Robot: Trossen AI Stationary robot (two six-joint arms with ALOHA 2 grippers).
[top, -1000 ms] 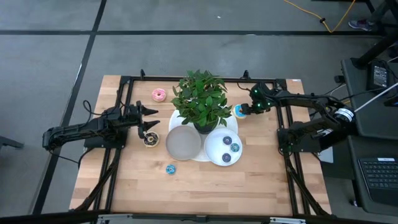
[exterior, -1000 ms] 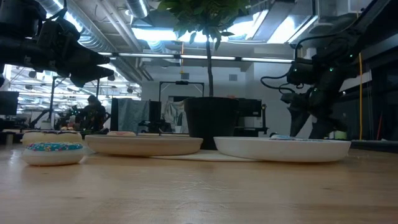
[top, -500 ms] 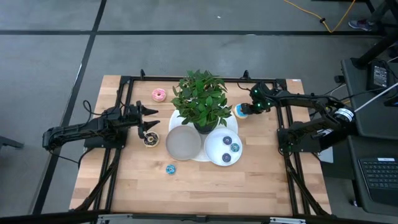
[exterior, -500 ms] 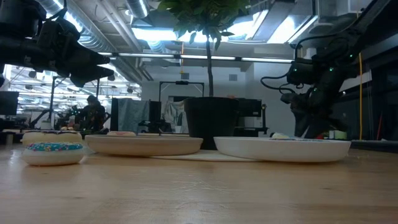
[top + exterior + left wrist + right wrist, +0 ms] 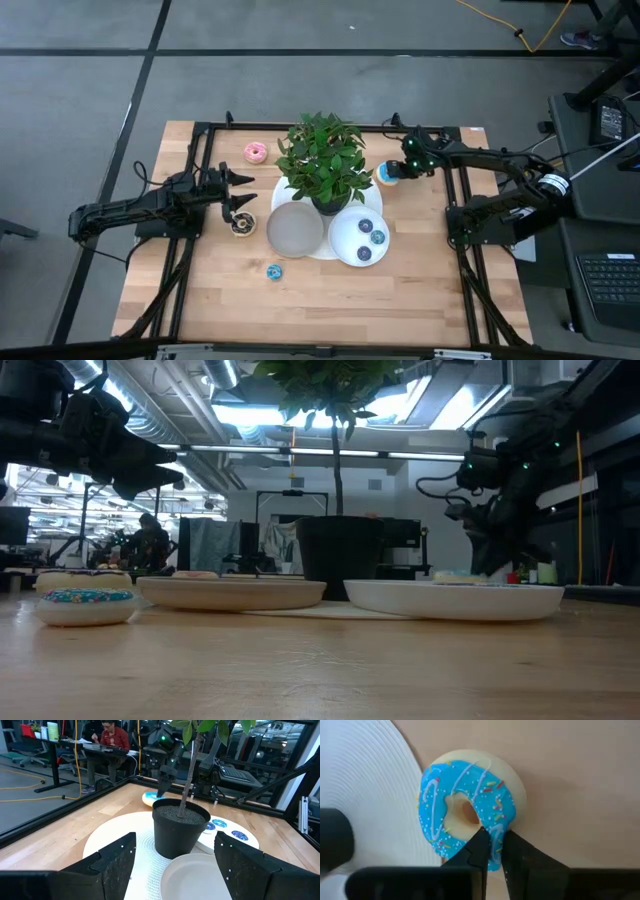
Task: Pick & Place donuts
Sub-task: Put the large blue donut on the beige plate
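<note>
right gripper fingers clenched on the near rim of the blue-iced donut; left fingers released.

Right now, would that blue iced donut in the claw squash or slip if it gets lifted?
The blue donut probably stays stiff: its ring looks undeformed though the right claw pinches its rim. The narrow pinch might let it pivot. It looks light.

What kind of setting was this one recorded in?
Probably a robotics lab or workshop: exposed ceiling ducts, a person working at a desk beyond the wooden table, and a keyboard beside the rig.
</note>
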